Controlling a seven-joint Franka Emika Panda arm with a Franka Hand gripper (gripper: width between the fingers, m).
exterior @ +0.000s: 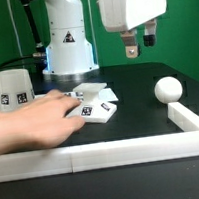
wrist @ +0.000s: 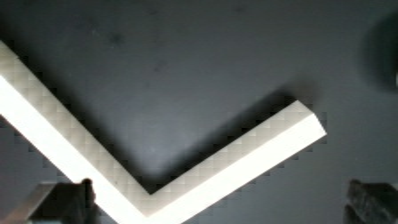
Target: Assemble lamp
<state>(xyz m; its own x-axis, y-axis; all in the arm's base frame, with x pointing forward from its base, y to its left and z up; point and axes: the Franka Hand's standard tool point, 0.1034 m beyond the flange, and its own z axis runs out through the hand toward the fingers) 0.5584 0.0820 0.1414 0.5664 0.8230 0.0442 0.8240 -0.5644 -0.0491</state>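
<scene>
The black table point(exterior: 139, 111) carries the shade point(exterior: 13, 88), base block point(exterior: 100, 99) and bulb point(exterior: 168, 89).

White boxy end effector point(exterior: 139, 46) with light fingers point(exterior: 130, 51), white arm column point(exterior: 67, 11) bearing black triangle sticker point(exterior: 67, 37)

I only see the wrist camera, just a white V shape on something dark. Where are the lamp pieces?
Observer: The round bulb sits by itself toward the exterior view's right.
Operator: And the shade?
Observer: The shade stands wide end down at the exterior view's left.
Operator: What about the flat base?
Observer: A person's hand reaches in from the exterior view's left and lies over the base, near the middle.
</scene>
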